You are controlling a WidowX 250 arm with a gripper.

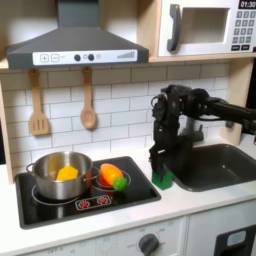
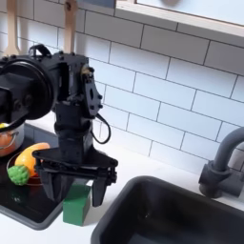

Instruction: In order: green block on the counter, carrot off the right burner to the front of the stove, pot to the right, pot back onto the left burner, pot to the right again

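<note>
The green block stands on the off-white counter, just off the black stove's right edge in the first exterior view. My gripper hangs straight over it, open, with one finger on either side of the block and a gap to each. The orange carrot lies on the right burner, green tip toward the front. The steel pot sits on the left burner with a yellow toy food piece inside.
A dark sink opens right beside the block in both exterior views, with a dark faucet behind it. Two wooden utensils hang on the tiled wall. A range hood and a microwave are overhead.
</note>
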